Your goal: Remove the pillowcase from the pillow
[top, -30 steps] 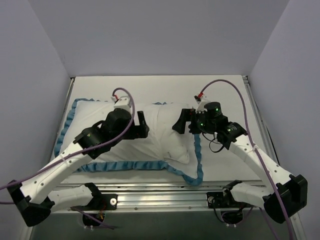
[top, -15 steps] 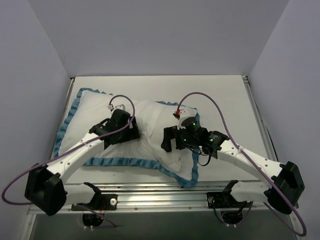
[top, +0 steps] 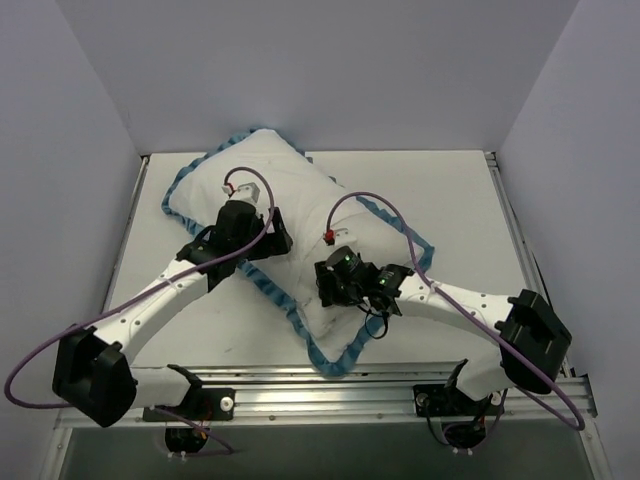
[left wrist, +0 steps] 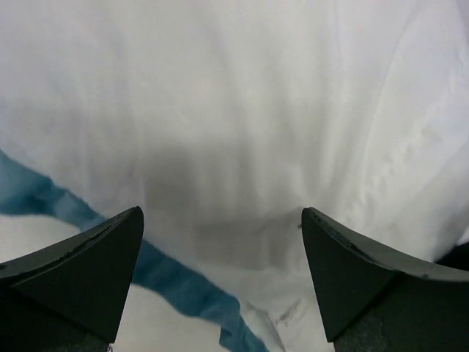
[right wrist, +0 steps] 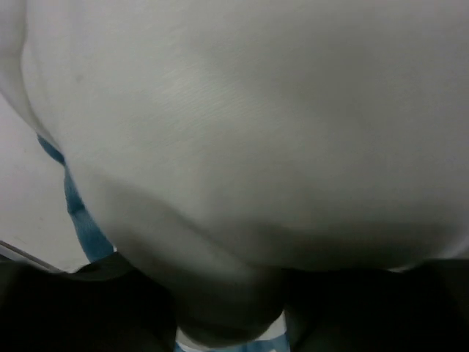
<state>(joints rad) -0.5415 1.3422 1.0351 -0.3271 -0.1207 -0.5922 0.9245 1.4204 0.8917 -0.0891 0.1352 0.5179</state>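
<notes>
Pillowcase (top: 300,205), white back up and plump, lies diagonally on table (top: 460,200); right gripper (top: 332,290) half-closed around a fold near its lower corner, hold unconfirmed, presumably to pull; left gripper (top: 272,235) wide open, empty, over its middle.

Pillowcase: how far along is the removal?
Done: nothing visible. The pillowcase still covers the whole pillow, white side up, with the teal trim along its edges.
In hand: the left gripper is open over the white fabric. The right gripper has a fold of fabric bulging between its fingers, but whether it grips is unclear.
Left: get a firm hold, find the opening and pull the pillow out.
</notes>
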